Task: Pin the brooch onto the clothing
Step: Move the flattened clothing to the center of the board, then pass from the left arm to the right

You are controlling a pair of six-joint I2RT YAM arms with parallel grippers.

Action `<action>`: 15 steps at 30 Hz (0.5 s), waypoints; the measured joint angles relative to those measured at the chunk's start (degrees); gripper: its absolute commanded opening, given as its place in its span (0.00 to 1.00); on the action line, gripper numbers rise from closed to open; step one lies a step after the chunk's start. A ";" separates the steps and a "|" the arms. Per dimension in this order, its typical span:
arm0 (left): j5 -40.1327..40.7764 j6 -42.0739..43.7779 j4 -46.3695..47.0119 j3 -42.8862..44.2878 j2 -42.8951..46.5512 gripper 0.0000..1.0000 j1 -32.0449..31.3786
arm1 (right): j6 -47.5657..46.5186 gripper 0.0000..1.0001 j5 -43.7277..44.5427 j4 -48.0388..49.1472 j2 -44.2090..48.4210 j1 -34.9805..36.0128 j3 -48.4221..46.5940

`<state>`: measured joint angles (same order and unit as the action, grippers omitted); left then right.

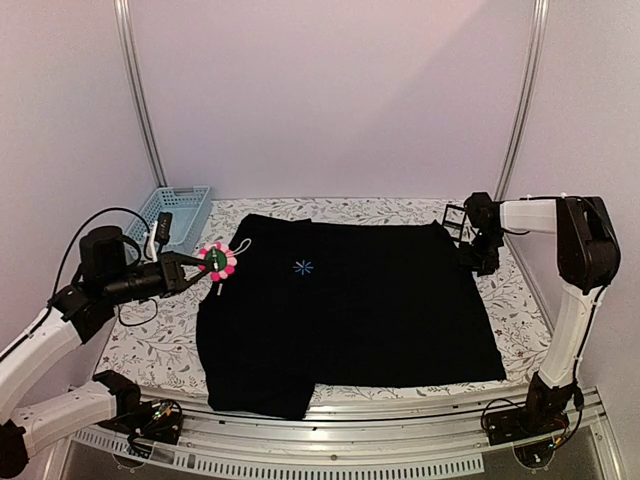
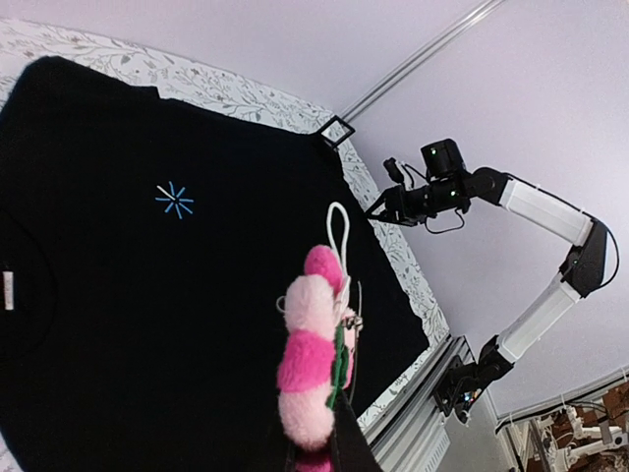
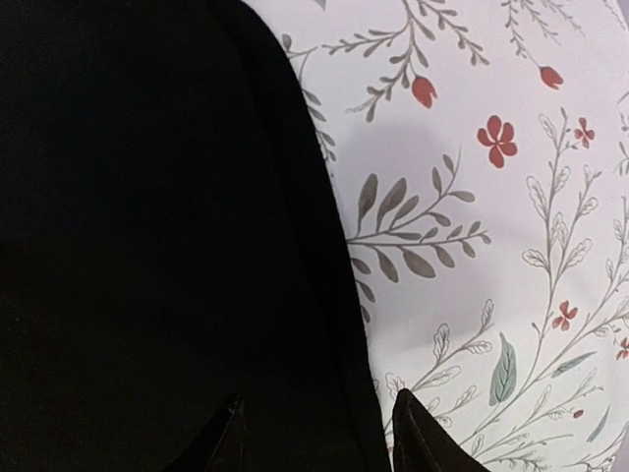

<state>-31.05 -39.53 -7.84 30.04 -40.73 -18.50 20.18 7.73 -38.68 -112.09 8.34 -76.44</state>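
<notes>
The brooch (image 1: 217,260), a fluffy flower of pink petals, hangs just above the left edge of the clothing (image 1: 380,310), near its collar. My left gripper (image 1: 200,265) is shut on the brooch (image 2: 310,354), which the left wrist view shows edge-on with its pin wire and a white loop. The clothing (image 2: 147,295) is a black shirt lying flat, with a small light-blue star emblem (image 1: 303,267) on the chest. My right gripper (image 1: 480,262) sits low at the shirt's right edge. It is open (image 3: 319,413), and the hem of the clothing (image 3: 147,197) lies between its fingertips.
A blue basket (image 1: 175,215) stands at the back left. A small black stand (image 1: 455,215) sits at the back right, behind the right gripper. The floral tablecloth (image 3: 472,246) shows around the shirt. A metal rail (image 1: 400,415) runs along the front edge.
</notes>
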 measured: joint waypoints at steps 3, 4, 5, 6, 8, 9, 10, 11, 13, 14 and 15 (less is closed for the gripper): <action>-0.50 2.67 -5.22 4.57 0.00 0.00 0.07 | 0.28 0.56 -0.15 -3.37 3.91 0.87 -1.18; -0.74 3.30 -6.95 5.77 0.00 0.00 0.09 | 0.52 0.57 -0.22 -4.33 5.92 1.20 -1.22; -1.14 3.85 -8.72 6.86 0.00 0.00 0.11 | 0.59 0.58 -0.39 -5.46 8.52 1.68 -1.25; -1.53 4.24 -10.19 7.69 0.00 0.00 0.11 | 0.79 0.59 -0.79 -6.47 11.32 2.21 -1.31; -2.25 4.63 -12.96 8.96 -0.07 0.00 0.11 | 1.20 0.60 -1.99 -8.00 17.14 3.37 -1.51; -2.60 4.85 -14.23 9.51 -0.20 0.00 0.13 | 1.40 0.61 -2.97 -8.50 19.76 3.91 -1.73; -2.97 5.18 -15.58 10.23 -0.35 0.00 0.13 | 1.55 0.62 -4.04 -8.72 21.66 4.31 -1.86; -3.26 5.64 -17.20 11.23 -0.68 0.00 0.15 | 1.81 0.63 -5.97 -8.81 24.11 4.94 -1.92; -3.39 6.75 -19.37 12.98 -1.22 0.00 0.15 | 2.54 0.69 -9.14 -8.59 27.26 6.05 -1.70; -3.45 7.37 -20.46 14.03 -1.46 0.00 0.15 | 3.06 0.72 -11.06 -7.85 28.85 6.80 -1.09; -3.48 8.02 -21.09 14.84 -1.55 0.00 0.17 | 3.54 0.73 -12.72 -7.06 30.14 7.48 -0.31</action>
<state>-34.52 -31.51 -28.93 44.88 -42.28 -18.33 23.73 -4.99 -45.74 -81.95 15.81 -76.75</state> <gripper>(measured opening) 0.089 0.672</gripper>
